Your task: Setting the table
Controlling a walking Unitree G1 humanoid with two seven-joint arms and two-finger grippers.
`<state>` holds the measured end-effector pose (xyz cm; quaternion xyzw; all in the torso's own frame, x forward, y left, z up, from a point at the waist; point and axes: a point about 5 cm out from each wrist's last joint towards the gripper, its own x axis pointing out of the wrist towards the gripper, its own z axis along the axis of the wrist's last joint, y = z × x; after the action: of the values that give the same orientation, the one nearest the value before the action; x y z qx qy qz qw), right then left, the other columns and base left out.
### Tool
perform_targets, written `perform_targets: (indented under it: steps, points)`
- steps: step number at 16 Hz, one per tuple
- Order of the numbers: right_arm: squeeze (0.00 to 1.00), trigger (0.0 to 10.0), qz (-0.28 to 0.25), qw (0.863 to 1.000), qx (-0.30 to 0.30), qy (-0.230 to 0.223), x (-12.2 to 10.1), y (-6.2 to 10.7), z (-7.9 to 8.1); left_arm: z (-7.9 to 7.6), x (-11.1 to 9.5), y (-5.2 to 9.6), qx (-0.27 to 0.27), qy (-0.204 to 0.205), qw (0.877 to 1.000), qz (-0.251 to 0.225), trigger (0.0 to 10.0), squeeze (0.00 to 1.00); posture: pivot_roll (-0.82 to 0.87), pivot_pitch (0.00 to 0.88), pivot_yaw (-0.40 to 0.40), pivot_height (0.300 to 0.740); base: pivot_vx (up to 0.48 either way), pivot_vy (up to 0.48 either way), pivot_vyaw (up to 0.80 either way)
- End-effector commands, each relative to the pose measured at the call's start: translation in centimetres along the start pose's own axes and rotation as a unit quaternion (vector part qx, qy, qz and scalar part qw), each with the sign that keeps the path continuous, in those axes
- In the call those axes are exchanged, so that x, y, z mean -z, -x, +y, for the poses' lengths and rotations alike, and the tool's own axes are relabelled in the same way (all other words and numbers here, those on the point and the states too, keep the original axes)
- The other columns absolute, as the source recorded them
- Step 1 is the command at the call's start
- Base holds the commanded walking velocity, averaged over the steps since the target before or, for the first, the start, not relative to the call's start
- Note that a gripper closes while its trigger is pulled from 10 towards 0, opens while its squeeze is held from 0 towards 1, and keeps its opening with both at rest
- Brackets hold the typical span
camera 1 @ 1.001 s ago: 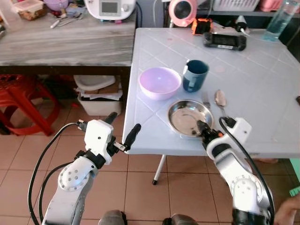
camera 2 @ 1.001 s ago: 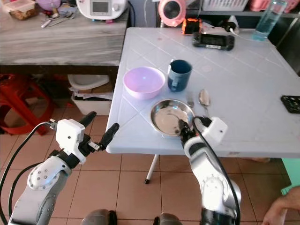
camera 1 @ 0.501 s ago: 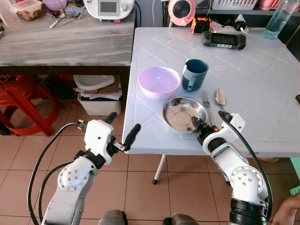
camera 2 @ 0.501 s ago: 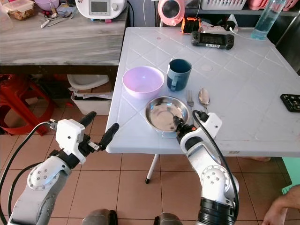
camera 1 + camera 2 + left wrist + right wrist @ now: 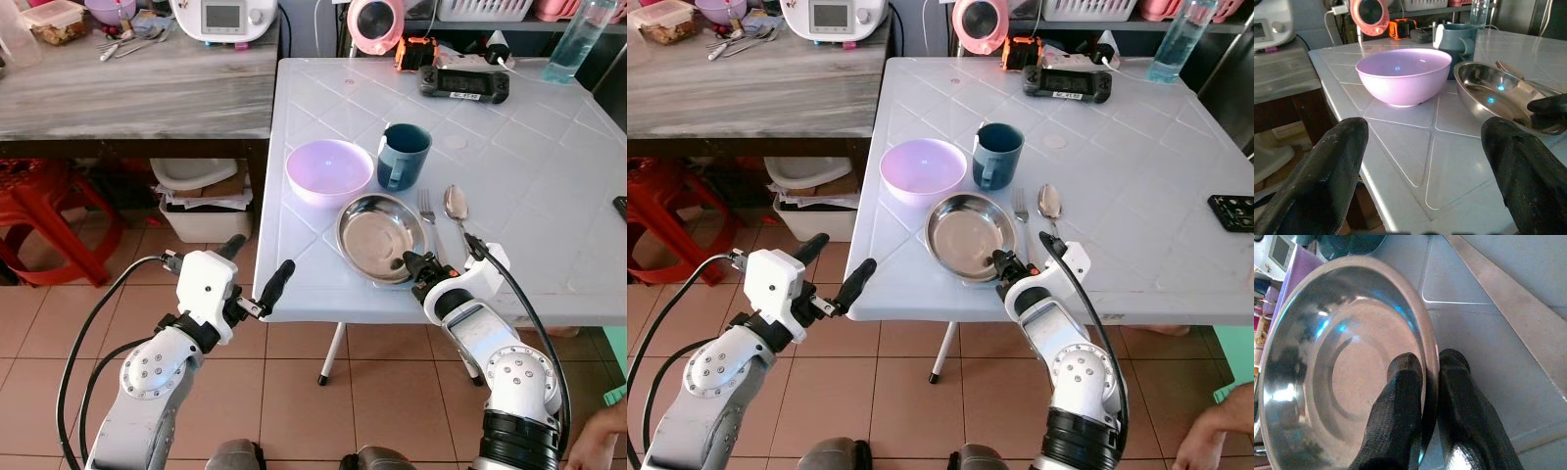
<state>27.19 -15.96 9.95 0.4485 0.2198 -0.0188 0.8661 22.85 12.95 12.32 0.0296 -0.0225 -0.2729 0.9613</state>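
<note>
The steel plate (image 5: 380,235) is round and shallow, with a shiny, mirror-like inside and a thin raised rim. It is held tilted on the white table (image 5: 549,176) close to the front edge, toward the front left corner. The purple bowl (image 5: 330,171) stands just behind it on the left, and the blue mug (image 5: 403,155) just behind it, handle turned to the front. A fork (image 5: 427,211) and a spoon (image 5: 457,208) lie side by side just beside the plate on its right, pointing front to back.

The right gripper (image 5: 1426,369) is clamped on the plate's rim at the front right part: in the right wrist view one black finger lies inside the dish and the other outside, with the rim pinched between them. The right arm (image 5: 490,348) rises from below the table's front edge, with its wrist bent over the edge and a black cable looping around it.

The left gripper (image 5: 1425,161) hangs in the air beside the table's left edge, near the front left corner, touching nothing. Its two fingers stand wide apart, pointing toward the bowl and plate. The left arm (image 5: 162,367) is bent at the elbow and held low over the tiled floor (image 5: 294,392).
</note>
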Motion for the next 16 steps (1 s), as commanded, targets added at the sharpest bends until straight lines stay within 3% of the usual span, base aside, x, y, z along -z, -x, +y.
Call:
perform_targets:
  steps: [1, 8, 11, 12, 13, 15, 16]
  points:
    - [0.00, 0.0, 0.066, 0.997, 0.026, -0.027, 3.0, -0.4, -0.8, -0.1, -0.1, 0.0, 0.009, -0.005, 1.000, 0.002, 10.0, 0.00, 0.06, 0.057, 0.031, 0.740, 0.000, 0.000, 0.00]
    - [0.00, 0.0, 0.058, 0.997, 0.046, -0.035, 2.7, -0.3, -1.5, 0.0, 0.4, -0.2, -0.009, 0.004, 1.000, 0.009, 10.0, 0.00, 0.05, 0.042, 0.018, 0.740, 0.000, 0.000, 0.00]
    - [0.00, 0.1, 0.051, 0.998, 0.013, 0.024, 2.5, -0.2, -0.3, 1.0, 1.2, -0.5, -0.071, 0.014, 0.997, 0.025, 10.0, 0.00, 0.04, 0.018, 0.005, 0.740, 0.000, 0.000, 0.00]
    - [0.00, 10.0, 0.041, 0.997, 0.004, 0.059, 2.4, -0.2, 0.1, 1.5, 1.5, -0.7, -0.104, 0.015, 0.994, 0.026, 10.0, 0.00, 0.03, 0.000, -0.004, 0.740, 0.000, 0.000, 0.00]
    - [0.00, 10.0, 0.037, 0.994, -0.001, 0.108, 2.3, -0.3, 0.3, 1.9, 1.8, -0.8, -0.129, 0.026, 0.991, 0.028, 10.0, 0.00, 0.03, 0.000, -0.007, 0.740, 0.000, 0.000, 0.00]
    - [0.00, 10.0, 0.032, 0.992, -0.014, 0.122, 2.2, -0.3, 0.8, 2.2, 2.0, -1.1, -0.147, 0.032, 0.988, 0.026, 10.0, 0.00, 0.02, 0.000, -0.014, 0.740, 0.000, 0.000, 0.00]
    - [0.00, 10.0, 0.021, 0.988, -0.029, 0.151, 1.9, -0.3, 1.3, 2.4, 2.2, -1.4, -0.160, 0.037, 0.986, 0.025, 10.0, 0.00, 0.01, 0.000, -0.021, 0.740, 0.000, 0.480, 0.00]
